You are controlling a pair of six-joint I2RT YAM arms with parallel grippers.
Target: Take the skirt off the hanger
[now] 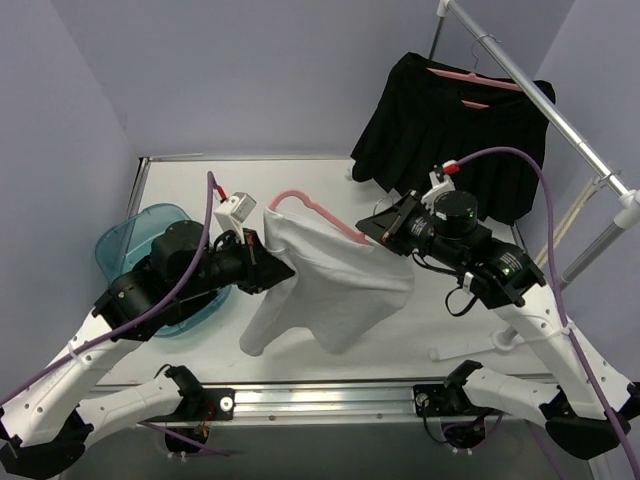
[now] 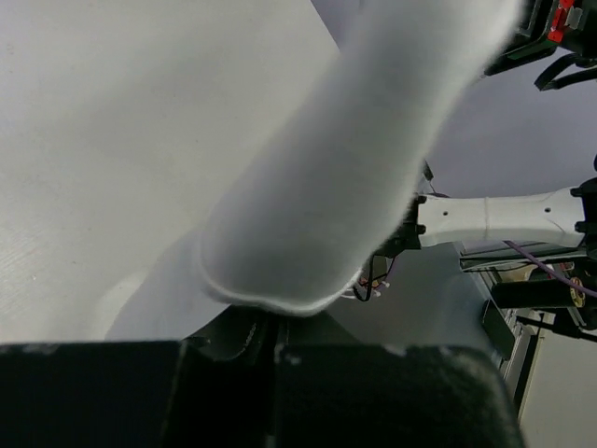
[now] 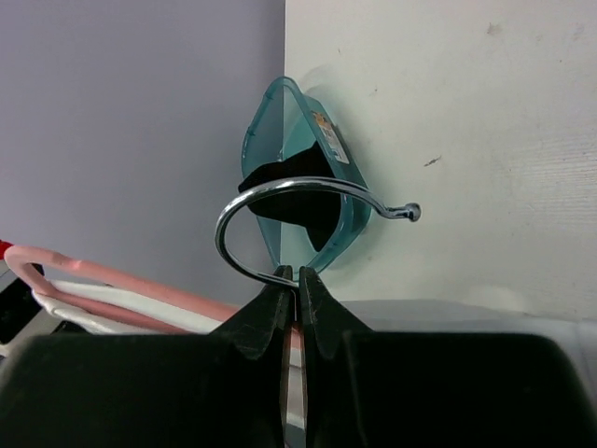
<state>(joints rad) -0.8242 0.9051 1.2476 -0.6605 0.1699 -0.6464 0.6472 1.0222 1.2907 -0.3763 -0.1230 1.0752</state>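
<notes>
Below hanger (image 1: 310, 203), nearest: white skirt (image 1: 330, 290) hanging low over table (image 1: 200, 180); can't tell if hem touches. Left of hanger: left gripper (image 1: 262, 260) clamped on skirt's waistband edge. At hanger's right end: right gripper (image 1: 368, 229) pinched tight on metal hook (image 3: 280, 191). Further left of hanger: teal bin (image 1: 125, 245). Behind hanger: black skirt (image 1: 450, 130) on rack (image 1: 560, 110).

Risks, as a guess: waistband looks looped over hanger arm, so a sideways pull w/o sliding along it could snag cloth. Thin round hook could twist or slip btwn pads, dropping hanger + skirt.
</notes>
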